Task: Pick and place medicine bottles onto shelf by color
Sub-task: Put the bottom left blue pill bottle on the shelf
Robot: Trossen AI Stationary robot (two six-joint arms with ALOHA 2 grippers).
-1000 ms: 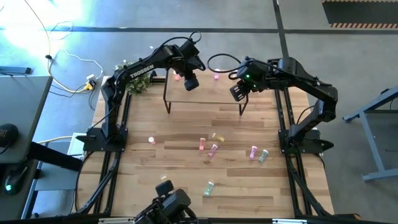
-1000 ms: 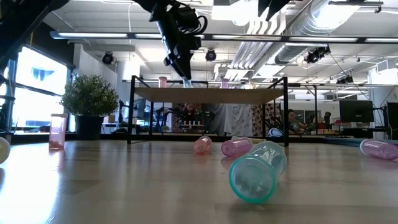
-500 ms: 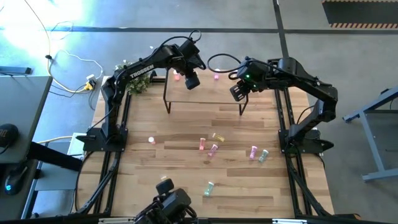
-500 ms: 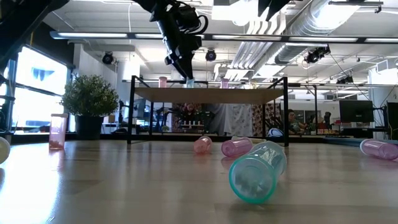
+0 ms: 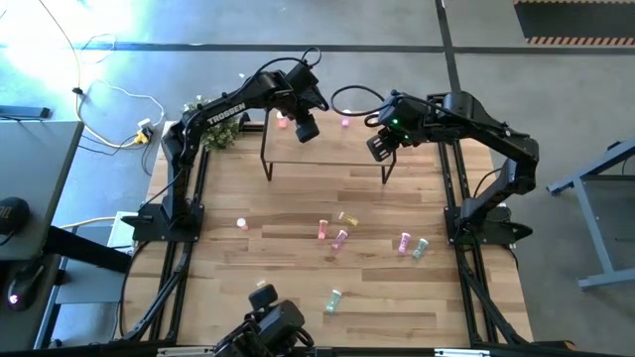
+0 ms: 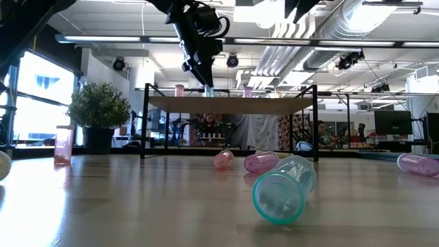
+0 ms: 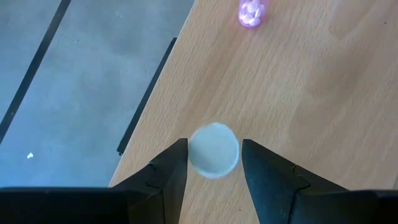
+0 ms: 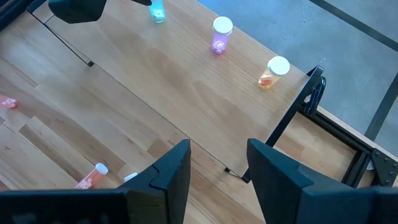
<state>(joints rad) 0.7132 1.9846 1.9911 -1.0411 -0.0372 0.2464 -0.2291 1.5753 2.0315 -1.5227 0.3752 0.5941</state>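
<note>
1. Black on both sides — the left arm reaches over the shelf (image 5: 327, 134) with the left gripper (image 7: 213, 163) pointing down at a slant at the light wood top, close to the shelf's edge.
2. We see its two fingers standing on either side of a white-capped bottle (image 7: 213, 150) that sits upright on the shelf. From the low view that bottle looks mint-green. The fingers sit close to the cap, but we can't tell whether they're actually pinching it or have let go.
3. The right gripper (image 8: 217, 163) hangs over the shelf's other end, jaws parted with nothing between them.
4. On the shelf we also count two pink bottles (image 8: 221, 35) and an orange one (image 8: 273, 73), all upright.
5. The rest of the bottles are still down on the plank table (image 5: 278, 297) — a big mint-green one (image 6: 282, 187) lying on its side nearest the low camera, pink ones behind it.
6. Compared with a second ago — pretty much nothing differs. Both arms sit in the same pose, and the bottles haven't shifted.
</note>
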